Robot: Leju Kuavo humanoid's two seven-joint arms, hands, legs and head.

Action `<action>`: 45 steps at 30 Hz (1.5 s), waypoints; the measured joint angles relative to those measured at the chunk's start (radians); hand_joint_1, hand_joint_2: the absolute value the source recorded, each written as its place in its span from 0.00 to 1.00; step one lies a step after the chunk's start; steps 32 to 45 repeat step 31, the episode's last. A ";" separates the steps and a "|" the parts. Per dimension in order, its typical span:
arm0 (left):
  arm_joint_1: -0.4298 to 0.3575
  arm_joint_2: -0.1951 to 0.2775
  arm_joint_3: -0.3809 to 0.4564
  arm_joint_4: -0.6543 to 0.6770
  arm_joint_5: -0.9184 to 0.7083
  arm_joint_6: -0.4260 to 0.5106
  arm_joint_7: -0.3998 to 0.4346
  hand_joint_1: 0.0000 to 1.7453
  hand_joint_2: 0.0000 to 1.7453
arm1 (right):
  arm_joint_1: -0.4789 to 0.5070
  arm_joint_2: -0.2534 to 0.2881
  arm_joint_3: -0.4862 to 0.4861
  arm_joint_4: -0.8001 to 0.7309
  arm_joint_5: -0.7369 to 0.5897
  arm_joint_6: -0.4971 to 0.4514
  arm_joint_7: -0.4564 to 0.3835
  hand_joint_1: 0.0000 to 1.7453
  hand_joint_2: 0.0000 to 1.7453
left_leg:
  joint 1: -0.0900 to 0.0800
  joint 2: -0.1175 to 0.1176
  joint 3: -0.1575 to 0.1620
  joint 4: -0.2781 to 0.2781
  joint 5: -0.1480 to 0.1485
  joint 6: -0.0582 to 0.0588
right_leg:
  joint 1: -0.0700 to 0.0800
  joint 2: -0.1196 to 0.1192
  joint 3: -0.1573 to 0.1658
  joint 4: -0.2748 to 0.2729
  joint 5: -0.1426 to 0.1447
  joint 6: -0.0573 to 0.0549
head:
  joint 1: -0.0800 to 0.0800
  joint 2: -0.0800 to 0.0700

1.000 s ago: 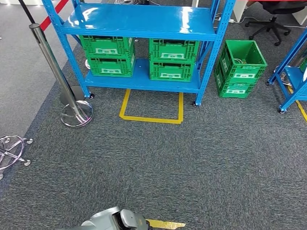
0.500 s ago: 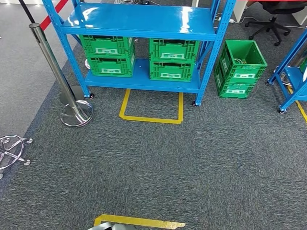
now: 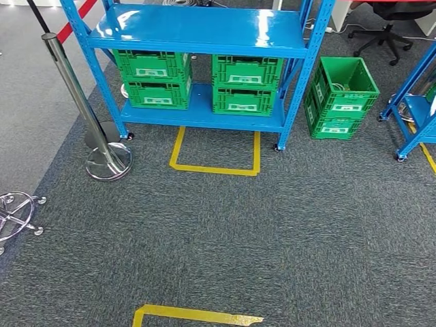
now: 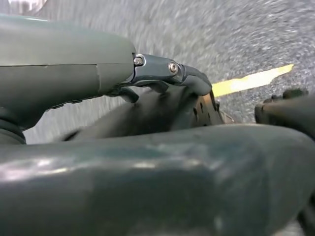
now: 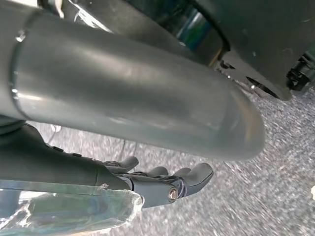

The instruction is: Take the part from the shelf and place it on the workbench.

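Four green crates (image 3: 197, 85) sit in two stacks on the lower board of the blue shelf (image 3: 200, 30); each carries a white label, print too small to read. Top board of the shelf is bare and glossy. No part can be made out: the crate interiors are hidden under the top board.

A third green crate stack (image 3: 339, 95) stands on the floor just beside the shelf's right post, open on top, contents unclear.

Floor: grey carpet (image 3: 231, 238), yellow tape outline (image 3: 216, 160) in front of the shelf, another yellow tape strip (image 3: 195, 315) at the near edge. Chrome barrier post (image 3: 87, 116) with a red belt at left; office chair (image 3: 390, 24) cut off at top right.

Left robot hand (image 4: 163, 81): dark fingers extended over carpet, holding nothing. Right robot hand (image 5: 163, 184): fingers lightly curled, apart, holding nothing.
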 joint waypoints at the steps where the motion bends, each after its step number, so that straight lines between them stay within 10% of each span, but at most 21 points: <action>1: 0.007 0.002 0.025 -0.002 0.022 0.004 0.001 0.00 0.00 | 0.004 -0.003 0.004 -0.003 -0.021 0.004 0.000 0.00 0.00 | 0.000 0.000 0.000 0.000 0.000 0.000 | 0.000 0.000 0.000 0.000 0.000 0.000 | 0.000 0.000; 30: 0.232 0.118 0.727 -0.091 0.622 0.106 0.053 0.00 0.00 | 0.125 -0.093 0.140 -0.091 -0.618 0.129 0.015 0.00 0.00 | -0.001 0.001 0.000 0.000 -0.002 -0.003 | 0.000 -0.003 0.001 -0.001 -0.010 -0.020 | 0.000 0.000; 45: 0.235 0.120 0.739 -0.092 0.632 0.108 0.053 0.00 0.00 | 0.126 -0.094 0.142 -0.093 -0.629 0.131 0.015 0.00 0.00 | -0.001 0.001 0.000 0.000 -0.002 -0.003 | 0.000 -0.003 0.001 -0.001 -0.011 -0.020 | 0.000 0.000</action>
